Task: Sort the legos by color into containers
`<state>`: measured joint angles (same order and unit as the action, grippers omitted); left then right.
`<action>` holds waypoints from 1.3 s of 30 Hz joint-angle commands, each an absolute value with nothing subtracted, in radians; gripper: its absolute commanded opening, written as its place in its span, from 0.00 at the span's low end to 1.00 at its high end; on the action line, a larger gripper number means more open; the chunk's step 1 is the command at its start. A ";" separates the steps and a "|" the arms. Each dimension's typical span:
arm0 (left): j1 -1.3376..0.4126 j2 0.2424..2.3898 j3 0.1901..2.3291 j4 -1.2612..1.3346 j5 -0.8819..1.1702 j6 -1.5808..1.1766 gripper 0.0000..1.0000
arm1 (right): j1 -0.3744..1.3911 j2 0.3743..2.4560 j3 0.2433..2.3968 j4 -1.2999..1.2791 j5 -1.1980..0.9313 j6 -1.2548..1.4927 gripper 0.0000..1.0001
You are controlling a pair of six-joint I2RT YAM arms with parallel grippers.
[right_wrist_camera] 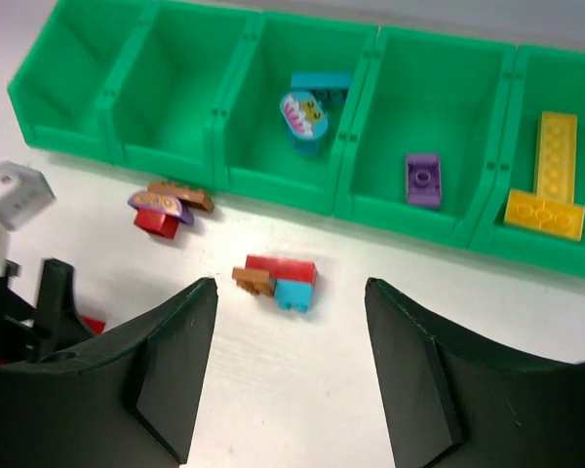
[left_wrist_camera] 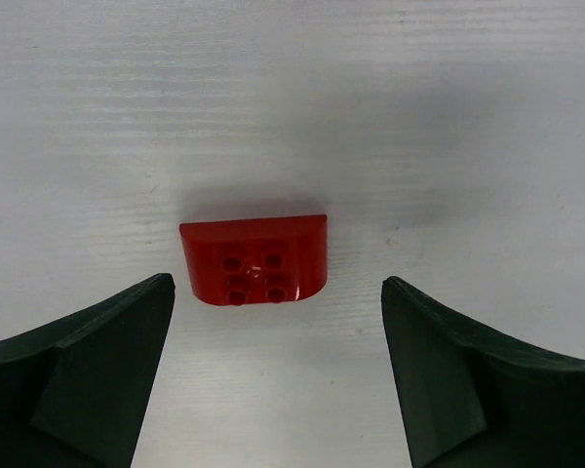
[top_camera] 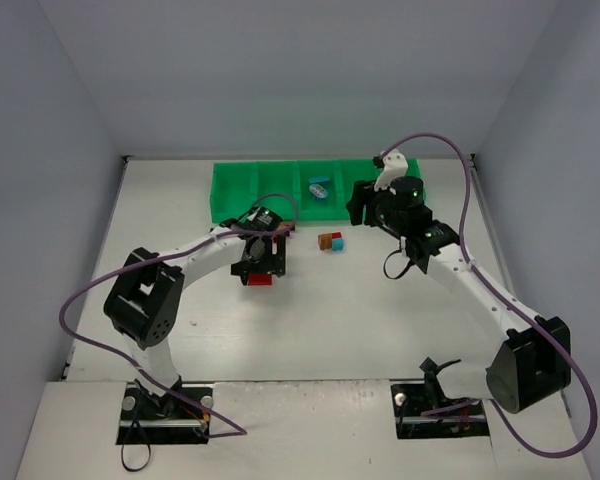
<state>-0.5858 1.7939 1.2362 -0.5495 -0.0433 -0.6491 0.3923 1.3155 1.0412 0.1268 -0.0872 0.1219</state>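
With left tool [left_wrist_camera: 276,288] spread wide over a red brick [left_wrist_camera: 253,261] on the desk [left_wrist_camera: 468,117], and right tool [right_wrist_camera: 291,292] also spread, pinching nothing, looks roughly half done. Already inside the green tray [right_wrist_camera: 273,190]: cyan pieces [right_wrist_camera: 307,107], purple brick [right_wrist_camera: 422,180], yellow pieces [right_wrist_camera: 548,175]. Left on the desk: red-brown-cyan cluster [right_wrist_camera: 278,278], red-brown-purple cluster [right_wrist_camera: 168,205].

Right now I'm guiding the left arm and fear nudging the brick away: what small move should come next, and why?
Probably lower the left gripper straight down, a touch forward, before closing. Its fingers are spread wide, and the red brick lies flat on the table between their tips, untouched, with free gaps on both sides.
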 commanded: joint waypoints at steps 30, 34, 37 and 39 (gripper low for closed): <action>-0.563 1.842 1.241 -0.523 0.229 0.380 0.19 | 0.391 1.100 0.893 0.084 -0.144 0.140 0.59; -0.555 1.775 1.232 -0.494 0.199 0.347 0.00 | 0.393 1.097 0.891 0.083 -0.141 0.140 0.59; -0.497 1.689 1.259 -0.425 0.166 0.275 0.00 | 0.393 1.092 0.890 0.083 -0.144 0.144 0.59; -0.439 1.623 1.284 -0.347 0.124 0.209 0.00 | 0.393 1.089 0.887 0.083 -0.147 0.150 0.59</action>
<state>-0.5144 1.7920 1.2236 -0.4835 0.1890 0.3027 0.3923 1.1210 0.8856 0.0395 -0.1444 0.1352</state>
